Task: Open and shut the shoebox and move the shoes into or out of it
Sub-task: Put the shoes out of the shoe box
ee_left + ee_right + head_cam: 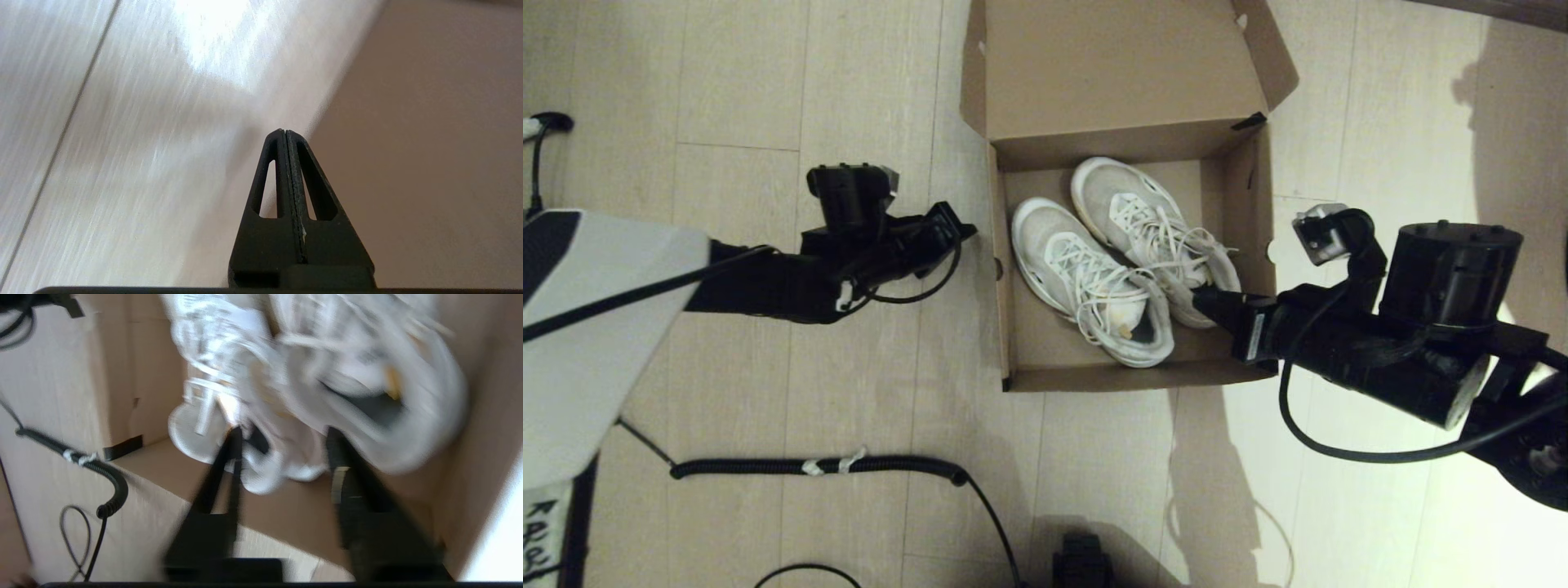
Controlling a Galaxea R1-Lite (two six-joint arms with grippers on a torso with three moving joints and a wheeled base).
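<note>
The brown cardboard shoebox [1127,376] stands on the floor with its lid [1119,57] folded back. Both white mesh shoes lie inside, side by side: one [1078,278] nearer the left wall, the other [1135,212] further back. My right gripper [1205,298] reaches over the right wall into the box. It is open, and its fingertips [235,435] straddle the heel of a shoe [282,465] above the box floor [286,514]. My left gripper [964,231] is shut on nothing, outside the box next to its left wall [429,143].
A coiled black cable [817,465] lies on the pale wood floor in front of the box, left of centre. A dark object [1082,563] sits at the near edge. Dark tape [1248,122] marks the box's back right corner.
</note>
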